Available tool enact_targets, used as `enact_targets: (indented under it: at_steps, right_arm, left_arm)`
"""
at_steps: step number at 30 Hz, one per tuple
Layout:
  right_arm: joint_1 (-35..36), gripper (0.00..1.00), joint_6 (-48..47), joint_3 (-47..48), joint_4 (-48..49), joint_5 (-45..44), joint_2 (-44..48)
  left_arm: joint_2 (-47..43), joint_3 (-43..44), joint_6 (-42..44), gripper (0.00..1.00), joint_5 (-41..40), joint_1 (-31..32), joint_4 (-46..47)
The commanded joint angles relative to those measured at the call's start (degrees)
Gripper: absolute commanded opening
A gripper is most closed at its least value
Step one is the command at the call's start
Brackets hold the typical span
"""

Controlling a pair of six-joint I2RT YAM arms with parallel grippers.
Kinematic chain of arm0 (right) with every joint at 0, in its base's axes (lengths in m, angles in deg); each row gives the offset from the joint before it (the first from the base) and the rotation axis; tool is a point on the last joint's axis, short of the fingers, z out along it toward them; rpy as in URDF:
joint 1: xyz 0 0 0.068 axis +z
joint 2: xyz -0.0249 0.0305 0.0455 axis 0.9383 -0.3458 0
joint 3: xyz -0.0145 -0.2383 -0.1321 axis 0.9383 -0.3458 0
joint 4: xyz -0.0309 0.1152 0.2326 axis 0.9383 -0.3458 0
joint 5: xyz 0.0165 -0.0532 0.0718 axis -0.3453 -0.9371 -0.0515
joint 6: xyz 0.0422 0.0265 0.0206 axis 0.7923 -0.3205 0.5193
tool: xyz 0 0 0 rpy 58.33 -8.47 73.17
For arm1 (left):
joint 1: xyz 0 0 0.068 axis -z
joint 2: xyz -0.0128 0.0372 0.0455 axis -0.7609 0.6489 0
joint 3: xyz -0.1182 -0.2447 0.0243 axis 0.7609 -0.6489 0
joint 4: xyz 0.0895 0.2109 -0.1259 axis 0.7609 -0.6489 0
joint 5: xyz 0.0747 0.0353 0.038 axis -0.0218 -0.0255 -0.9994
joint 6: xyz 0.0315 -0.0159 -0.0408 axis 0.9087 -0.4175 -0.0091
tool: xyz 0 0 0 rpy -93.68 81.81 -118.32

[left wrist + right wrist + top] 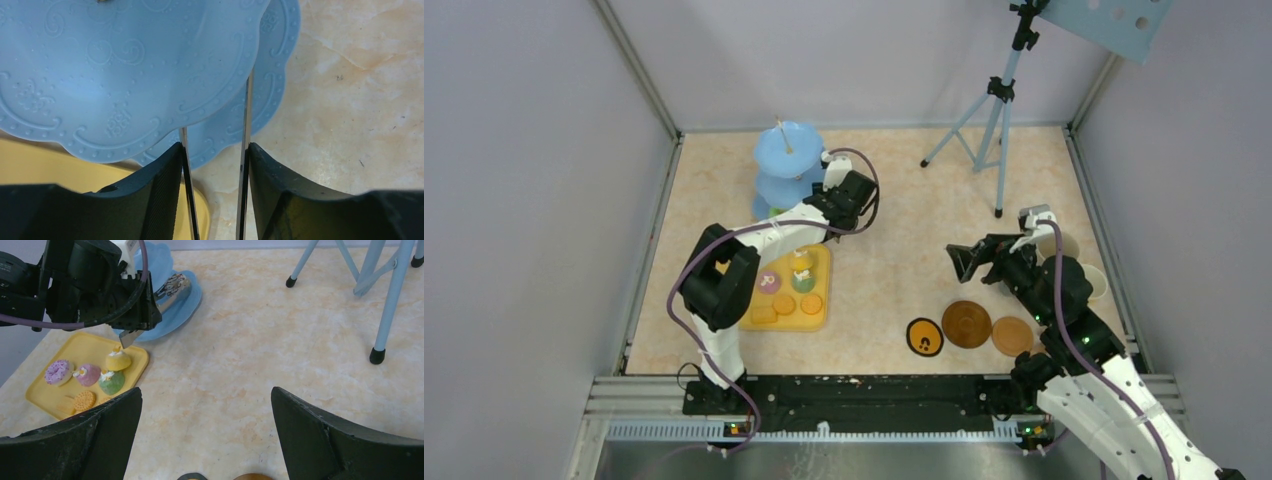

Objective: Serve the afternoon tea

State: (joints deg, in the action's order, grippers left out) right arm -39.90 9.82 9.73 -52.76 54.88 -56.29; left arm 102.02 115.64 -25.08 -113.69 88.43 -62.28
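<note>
No legible text, brand or number anywhere; only embossed scrollwork on the light-blue stand (pixel 125 75).

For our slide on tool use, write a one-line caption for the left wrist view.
Left tool grips metal tongs reaching under a scalloped tier of the light-blue stand, yellow tray alongside.

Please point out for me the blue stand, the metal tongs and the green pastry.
blue stand (pixel 796 155): top external view, on its top tier.
metal tongs (pixel 246 130): left wrist view, on the right blade.
green pastry (pixel 112 384): right wrist view, on its green dome.
</note>
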Motion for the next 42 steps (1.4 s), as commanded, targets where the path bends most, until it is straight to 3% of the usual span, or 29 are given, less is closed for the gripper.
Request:
enact_targets:
  at_steps: [1, 10, 17, 24, 34, 39, 42]
  right_arm:
    - [0.5, 0.98, 0.4, -0.5, 1.2, 0.4, 0.4]
    - [0.5, 0.98, 0.4, -0.3, 1.0, 0.5, 0.3]
    - [0.5, 0.98, 0.3, -0.5, 1.0, 0.4, 0.3]
    - [0.5, 0.98, 0.4, -0.6, 1.2, 0.5, 0.5]
    - [0.5, 0.98, 0.4, -0.9, 1.9, 1.0, 0.3]
    - [0.5, 0.98, 0.4, -0.9, 2.4, 2.3, 0.6]
    - [0.5, 0.98, 0.5, -1.2, 3.3, 3.0, 0.5]
  left_arm:
    - [-0.9, 0.2, -0.8, 0.58, -0.1, 0.1, 0.4]
    - [-6.5, -3.1, -1.6, 0.59, 5.4, 0.2, 0.3]
    - [-12.2, -6.8, -2.5, 0.59, 14.7, 0.5, -0.7]
    - [-19.7, -10.8, -3.7, 0.61, 16.5, 0.9, -6.4]
    - [-33.2, -14.0, -1.0, 0.54, 26.4, 1.0, -20.7]
    - [-45.5, -12.6, 2.3, 0.54, 25.2, 0.9, -28.9]
    - [-48.4, -9.6, 2.1, 0.56, 23.3, 0.8, -36.0]
